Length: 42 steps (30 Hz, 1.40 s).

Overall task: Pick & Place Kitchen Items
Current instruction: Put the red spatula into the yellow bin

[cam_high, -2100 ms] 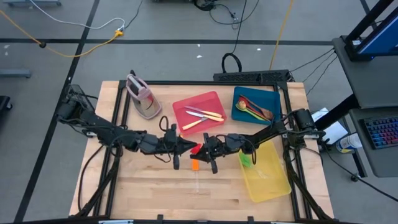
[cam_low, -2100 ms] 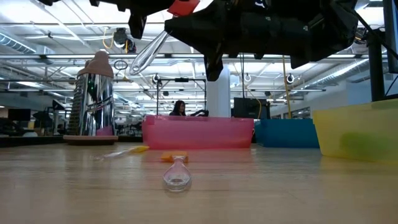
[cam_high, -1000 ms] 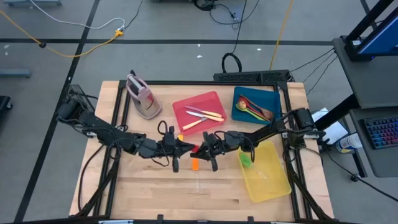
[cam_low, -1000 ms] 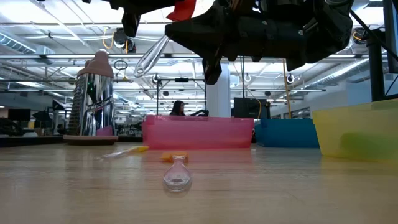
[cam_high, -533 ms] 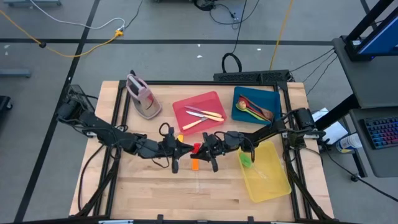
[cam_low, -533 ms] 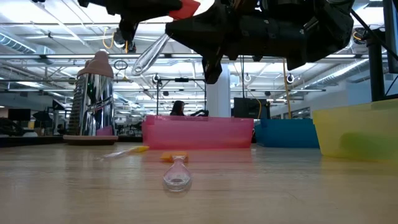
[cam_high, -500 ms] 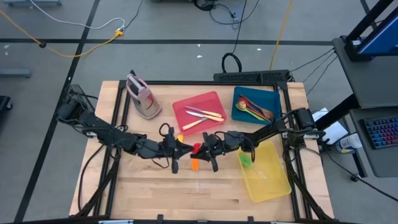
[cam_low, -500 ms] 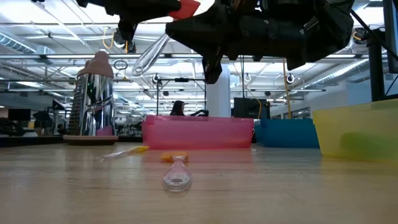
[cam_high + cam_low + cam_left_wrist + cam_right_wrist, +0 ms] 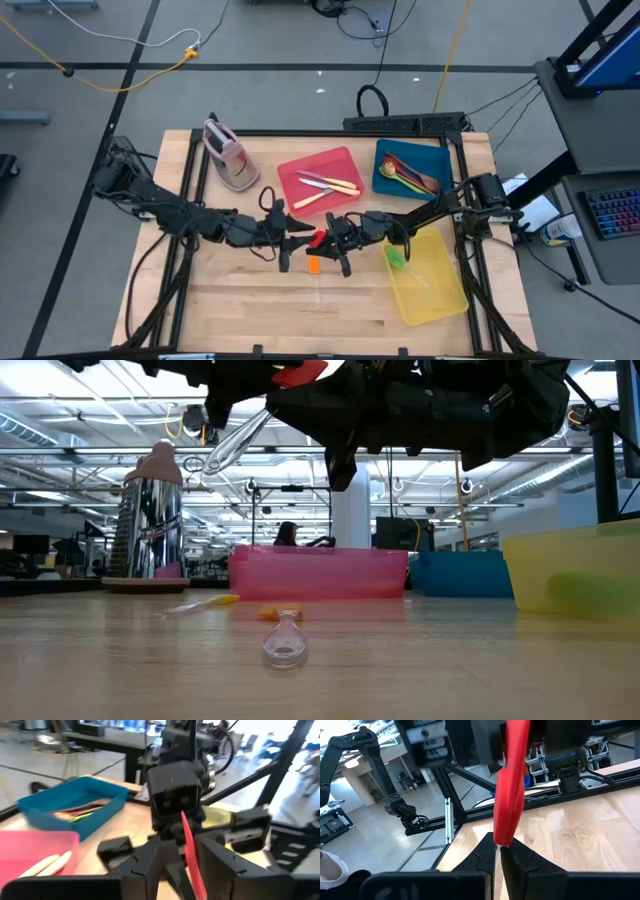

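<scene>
A utensil with a red head (image 9: 318,238) and a clear handle (image 9: 235,445) hangs above the table's middle between my two grippers. My right gripper (image 9: 497,854) is shut on it. My left gripper (image 9: 187,870) faces it from the table's left, open, with the red head (image 9: 190,847) between its spread fingers. The clear handle slants down toward the table's left. An orange-headed utensil (image 9: 312,264) with a clear handle (image 9: 284,642) lies flat on the wood just below, and a yellow-headed one (image 9: 208,601) lies farther back. My right gripper pinches the narrow end of the red head (image 9: 499,839) between its two fingertips, coming level from the table's right. The head rises from the fingers, leaning back toward the table's right, and the whole utensil is clear of the table. My left gripper: I cannot tell whether a finger touches the red head.
At the back stand a red tray (image 9: 300,165) with cream-handled knives (image 9: 330,185) and a blue tray (image 9: 440,155) with coloured spoons (image 9: 408,174). A yellow tray (image 9: 440,295) at the right holds a green piece (image 9: 396,258). A pink-grey stand (image 9: 228,155) is at the far left.
The held utensil has tipped a little: the free end of its clear handle has risen slightly and swung toward the table's left, while the red head stays at my right gripper. My left gripper has shifted slightly toward the right.
</scene>
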Tool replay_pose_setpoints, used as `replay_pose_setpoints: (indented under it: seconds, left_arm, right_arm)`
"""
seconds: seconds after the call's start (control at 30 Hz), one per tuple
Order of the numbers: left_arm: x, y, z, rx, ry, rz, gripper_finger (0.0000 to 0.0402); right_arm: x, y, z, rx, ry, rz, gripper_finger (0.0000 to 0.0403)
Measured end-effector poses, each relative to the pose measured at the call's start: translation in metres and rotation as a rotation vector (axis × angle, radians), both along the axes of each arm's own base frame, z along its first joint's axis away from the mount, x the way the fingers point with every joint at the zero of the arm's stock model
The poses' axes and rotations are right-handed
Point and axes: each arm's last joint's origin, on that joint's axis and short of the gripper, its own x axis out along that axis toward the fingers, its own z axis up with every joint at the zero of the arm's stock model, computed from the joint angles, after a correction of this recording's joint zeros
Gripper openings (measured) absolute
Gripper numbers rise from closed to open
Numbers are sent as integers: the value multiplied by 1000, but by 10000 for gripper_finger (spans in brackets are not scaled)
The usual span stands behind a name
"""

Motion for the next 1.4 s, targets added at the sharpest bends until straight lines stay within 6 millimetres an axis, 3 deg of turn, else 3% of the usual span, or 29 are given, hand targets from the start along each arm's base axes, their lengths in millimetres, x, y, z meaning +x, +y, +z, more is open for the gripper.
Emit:
replay_pose_setpoints:
  seconds: [0.33,0.8,1.17,1.27,1.4]
  left_arm:
    - [6,15,4,-66,-36,-45,134]
    - [18,14,-10,-42,-49,-44,134]
    - [19,16,-7,-25,-75,-40,132]
    - [19,16,-8,-25,-74,-39,112]
    - [19,16,-7,-26,-76,-44,58]
  right_arm:
    - [0,0,-1,-1,6,0,10]
    - [0,-2,1,9,-11,-13,10]
    - [0,-2,-1,7,4,-12,10]
    - [0,-2,-1,5,4,-12,10]
    - [0,-2,-1,5,5,-14,10]
